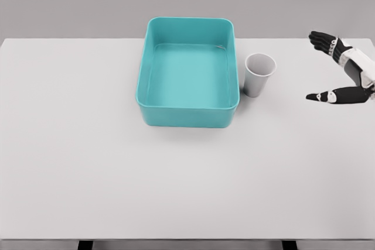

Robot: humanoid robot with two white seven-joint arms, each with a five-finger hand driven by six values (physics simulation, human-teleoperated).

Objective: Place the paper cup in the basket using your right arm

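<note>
On the white table (88, 162) a teal basket (149, 112) sits near the far middle, its inside bare. At the table's right edge the right hand (343, 68) hovers with thumb and fingers spread wide, holding nothing. The paper cup (258, 75) stands upright just beside the basket's right wall, well apart from the hand.

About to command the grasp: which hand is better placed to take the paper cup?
Right. The right hand is open, apart from the paper cup, which stands upright right of the basket. The left arm is not in view.
</note>
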